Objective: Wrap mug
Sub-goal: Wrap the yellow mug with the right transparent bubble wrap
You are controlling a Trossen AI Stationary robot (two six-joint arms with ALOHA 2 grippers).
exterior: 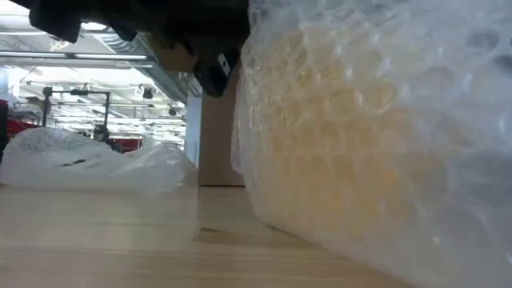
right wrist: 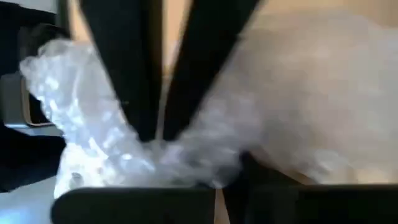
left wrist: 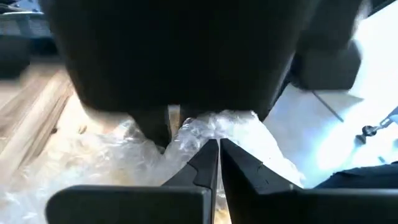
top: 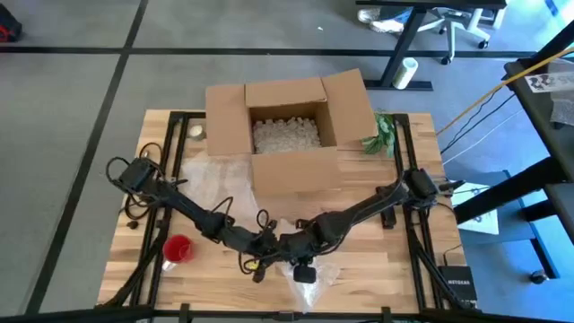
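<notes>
Both grippers met at the near edge of the wooden table [top: 377, 269], working a sheet of bubble wrap [top: 314, 274] that lay bunched there. The left gripper [left wrist: 217, 149] showed its 2 fingers pressed together on a fold of the wrap. The right gripper [right wrist: 158, 134] stood with its 2 fingers angled in toward each other, their tips buried in crumpled wrap; it looked to be pinching the plastic, though whether the fingers were fully closed could not be told.

From table height, a bulging, tan-tinted mass of bubble wrap filled most of the picture; whether the task's object was inside it could not be made out. A red mug [top: 177, 248] stood uncovered near the left arm, apart from the wrap. Behind the arms sat an open cardboard box [top: 291, 126] filled with packing peanuts [top: 285, 135], with more loose plastic [top: 211, 179] spread to its left.

The step in hand appeared to be folding or gathering the wrap. The next move would call for holding 1 edge taut while the other gripper drew its fold over, without tearing the thin film
</notes>
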